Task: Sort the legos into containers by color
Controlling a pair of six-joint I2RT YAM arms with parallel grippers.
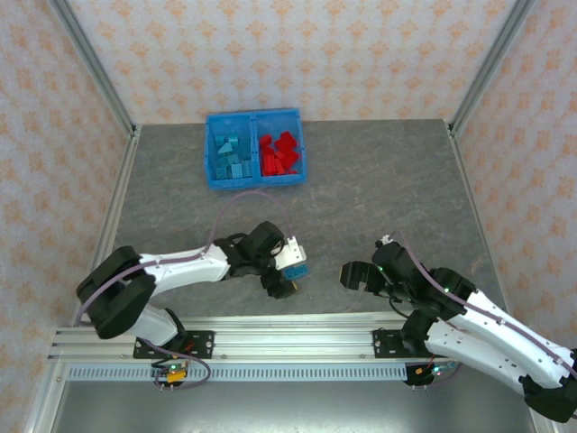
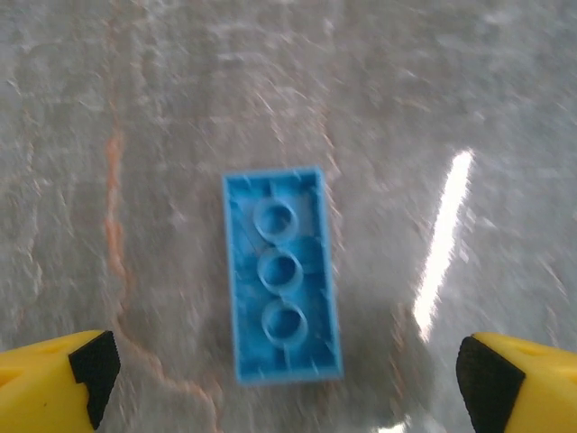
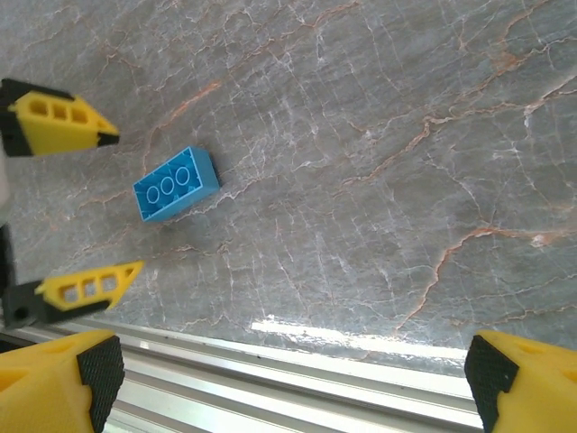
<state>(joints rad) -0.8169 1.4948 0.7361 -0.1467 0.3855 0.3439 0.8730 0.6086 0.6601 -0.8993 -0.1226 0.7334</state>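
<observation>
One light blue lego (image 2: 282,273) lies hollow side up on the grey table, three round tubes showing. My left gripper (image 2: 284,383) hangs open over it, its yellow fingers spread wide to either side of the brick's near end without touching it. From above, the same lego (image 1: 297,270) sits at the left gripper (image 1: 289,267). In the right wrist view the lego (image 3: 177,184) lies just ahead of the left gripper's yellow fingertips (image 3: 61,123). My right gripper (image 3: 288,383) is open and empty, to the right (image 1: 354,275). The blue bin (image 1: 255,115) holds several light blue legos (image 1: 230,155) left and red legos (image 1: 279,153) right.
An aluminium rail (image 1: 288,343) runs along the near table edge, also under the right gripper (image 3: 297,379). Patterned walls with metal posts (image 1: 95,68) enclose the table on three sides. Open grey tabletop (image 1: 379,189) lies between the arms and the bin.
</observation>
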